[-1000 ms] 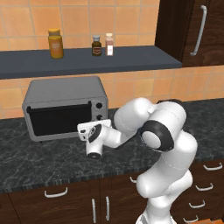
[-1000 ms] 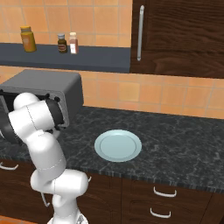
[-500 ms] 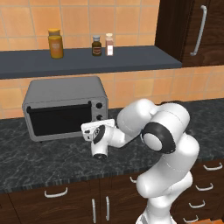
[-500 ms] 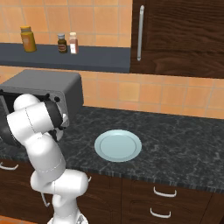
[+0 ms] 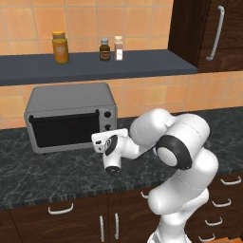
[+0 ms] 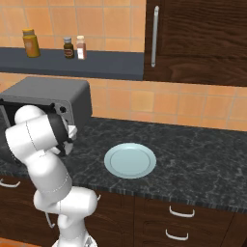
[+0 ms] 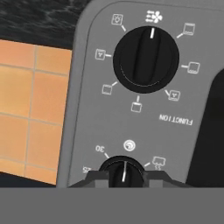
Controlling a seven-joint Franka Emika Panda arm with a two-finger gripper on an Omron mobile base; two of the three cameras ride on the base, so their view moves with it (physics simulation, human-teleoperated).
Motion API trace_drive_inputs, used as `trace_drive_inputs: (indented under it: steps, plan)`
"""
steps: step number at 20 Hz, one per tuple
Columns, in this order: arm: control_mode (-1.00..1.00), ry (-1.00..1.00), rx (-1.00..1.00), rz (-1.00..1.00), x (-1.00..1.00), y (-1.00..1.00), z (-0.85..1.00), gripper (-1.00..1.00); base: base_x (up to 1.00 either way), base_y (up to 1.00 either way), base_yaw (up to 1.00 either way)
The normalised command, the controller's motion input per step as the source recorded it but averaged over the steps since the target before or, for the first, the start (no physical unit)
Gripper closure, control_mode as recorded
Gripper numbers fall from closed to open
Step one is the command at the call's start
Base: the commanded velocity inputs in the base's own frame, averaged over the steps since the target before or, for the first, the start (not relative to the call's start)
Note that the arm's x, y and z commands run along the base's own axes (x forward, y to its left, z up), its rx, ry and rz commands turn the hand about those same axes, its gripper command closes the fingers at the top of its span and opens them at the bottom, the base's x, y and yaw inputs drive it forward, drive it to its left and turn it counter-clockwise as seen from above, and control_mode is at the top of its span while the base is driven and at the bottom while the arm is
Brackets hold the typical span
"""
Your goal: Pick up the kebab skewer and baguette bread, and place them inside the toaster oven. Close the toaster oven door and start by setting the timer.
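The toaster oven (image 5: 66,118) stands on the dark counter, and its door (image 5: 64,130) is closed. My gripper (image 5: 106,138) is at the second-lowest knob of the oven's right front panel. In the hand view the panel appears upside down. There my gripper (image 7: 124,177) is shut on the timer knob (image 7: 123,168), with a finger tip on each side of it. The larger function knob (image 7: 145,59) sits clear of the fingers. From the right, my arm covers the oven (image 6: 53,96) front. The kebab skewer and the baguette bread are out of view.
A pale blue plate (image 6: 130,160) lies bare on the counter to the right of the oven. Above the oven, a dark shelf (image 5: 95,66) carries an orange jar (image 5: 60,47) and two small bottles (image 5: 105,49). A tall dark cabinet (image 6: 198,38) hangs at the right.
The hand has edged a little to the right, closer to the oven's knob panel. The jaws have closed onto the timer knob.
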Motion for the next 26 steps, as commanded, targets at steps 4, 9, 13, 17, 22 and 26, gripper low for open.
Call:
trace_drive_inputs:
  steps: [4, 9, 13, 17, 22, 26]
  plan:
    - [-1.0, 0.0, 0.0, 0.0, 0.09, -0.18, 0.05, 1.0, 0.0, 0.0, 0.0]
    - [-1.0, -0.03, 0.0, 0.0, 0.15, -0.15, 0.08, 1.0, 0.0, 0.0, 0.0]
    - [-1.0, -0.03, 0.0, 0.0, 0.13, -0.2, 0.12, 1.0, 0.0, 0.0, 0.0]
    - [-1.0, -0.02, 0.01, 0.0, 0.16, -0.32, 0.22, 1.0, 0.0, 0.0, 0.0]
    - [-1.0, -0.03, 0.09, -0.02, 0.17, -0.17, 0.33, 1.0, 0.0, 0.0, 0.0]
    - [-1.0, -0.06, 0.16, -0.03, 0.28, -0.07, 0.41, 1.0, 0.0, 0.0, 0.0]
